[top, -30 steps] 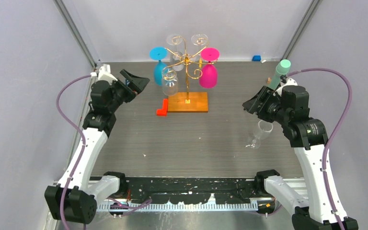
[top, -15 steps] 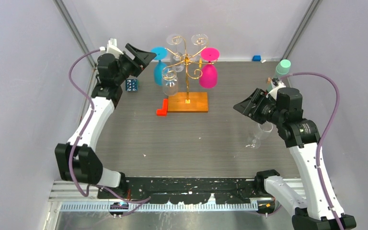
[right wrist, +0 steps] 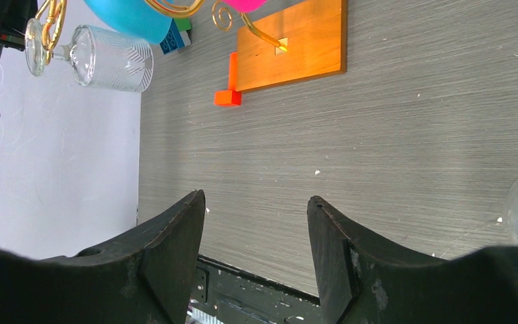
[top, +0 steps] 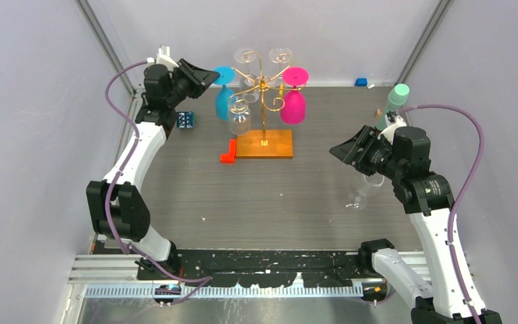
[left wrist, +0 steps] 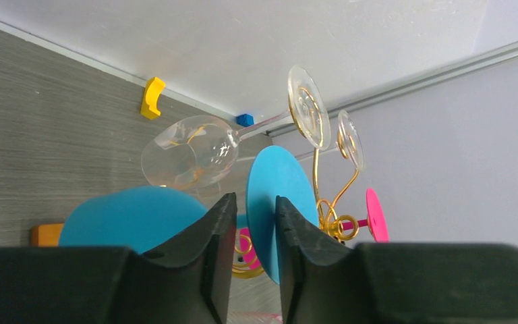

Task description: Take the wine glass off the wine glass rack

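Note:
The wine glass rack [top: 264, 144], gold wire on an orange-brown base, stands at the back middle of the table. A blue wine glass [top: 224, 94] hangs upside down on its left arm, a pink one [top: 294, 104] on its right, with clear ones [top: 239, 118] between and above. My left gripper [top: 209, 73] is at the blue glass's foot [left wrist: 270, 196]. Its jaws have narrowed around the foot's edge, and a sliver of gap shows on the stem side. Far to the right my right gripper [top: 337, 150] hangs open and empty above the table.
A clear glass [top: 367, 189] stands on the table under the right arm, and a mint-green one [top: 396, 96] behind it. A red block [top: 228, 154] lies against the rack base and a blue block [top: 186, 120] sits below the left arm. Walls close in on both sides.
The left arm rose and reached toward the rack until its jaws met the blue glass's foot, and the jaws narrowed from wide open. The right gripper shifted slightly left and stayed open.

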### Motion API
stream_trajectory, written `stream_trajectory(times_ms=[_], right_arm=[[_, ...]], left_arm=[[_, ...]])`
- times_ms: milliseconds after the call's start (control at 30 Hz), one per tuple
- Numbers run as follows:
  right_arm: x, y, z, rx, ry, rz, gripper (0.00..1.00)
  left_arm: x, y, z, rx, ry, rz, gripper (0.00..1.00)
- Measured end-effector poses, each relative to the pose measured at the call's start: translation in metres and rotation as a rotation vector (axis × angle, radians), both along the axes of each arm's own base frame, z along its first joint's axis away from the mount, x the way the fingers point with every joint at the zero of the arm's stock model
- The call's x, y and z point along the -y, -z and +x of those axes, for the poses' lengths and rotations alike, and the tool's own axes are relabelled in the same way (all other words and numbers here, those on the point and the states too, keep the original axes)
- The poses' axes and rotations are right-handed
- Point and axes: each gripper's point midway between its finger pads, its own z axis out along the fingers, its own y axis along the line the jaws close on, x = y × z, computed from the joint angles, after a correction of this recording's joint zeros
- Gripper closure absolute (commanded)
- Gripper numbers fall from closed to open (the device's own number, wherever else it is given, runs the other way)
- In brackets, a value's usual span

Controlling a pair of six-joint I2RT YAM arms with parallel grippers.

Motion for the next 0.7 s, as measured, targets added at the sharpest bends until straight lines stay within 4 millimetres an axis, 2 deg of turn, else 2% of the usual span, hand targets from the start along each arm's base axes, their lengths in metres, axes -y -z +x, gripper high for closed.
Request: stream_trajectory(times_ms=[267, 367, 700], right_arm=[[0.000, -0.002, -0.002, 0.008, 0.001, 0.002, 0.38], [0.000, -0.001, -0.002, 0.006, 0.002, 0.002, 0.38], [0.001, -0.001, -0.005, 0.012, 0.004, 0.006, 0.38]], left_arm=[[-0.002, -0.012, -0.001, 0.017, 0.000, -0.001, 1.00], [0.001, -0.019, -0.003, 0.032, 0.011, -0.001, 1.00], [0.002, -0.022, -0.004, 0.010, 0.006, -0.045, 1.00]])
